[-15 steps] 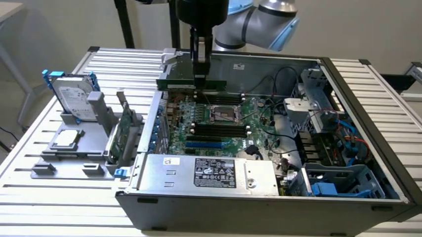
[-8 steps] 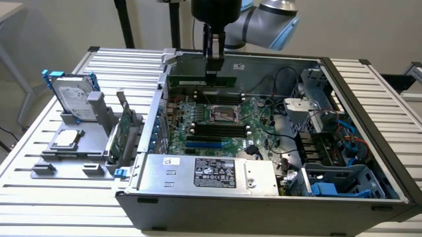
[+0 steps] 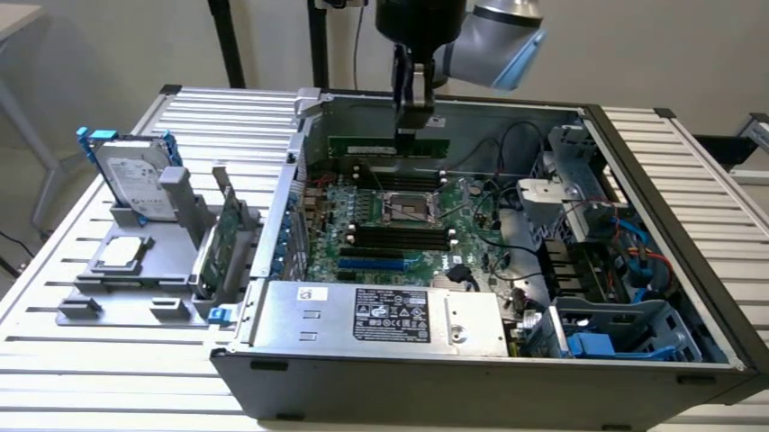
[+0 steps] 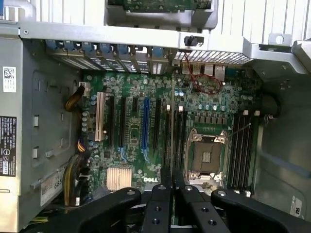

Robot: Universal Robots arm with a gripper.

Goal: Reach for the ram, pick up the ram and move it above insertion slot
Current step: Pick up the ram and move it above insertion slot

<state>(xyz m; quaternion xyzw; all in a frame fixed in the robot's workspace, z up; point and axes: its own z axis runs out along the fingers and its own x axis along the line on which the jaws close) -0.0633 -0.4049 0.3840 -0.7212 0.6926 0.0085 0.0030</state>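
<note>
A printed label (image 3: 393, 316) is seen on the near metal box (image 3: 378, 319), its text too small to be read. Beyond it, "DELL" is printed on the motherboard (image 4: 146, 131). Farther back, the ram (image 3: 427, 142) is held edge-on between the clenched fingers of the gripper (image 3: 415, 117), apparently above the near slots. The carry step seems nearly done; fine alignment over a slot is called for.

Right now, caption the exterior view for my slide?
Gripper holding the ram over the motherboard inside the open computer case.
</note>
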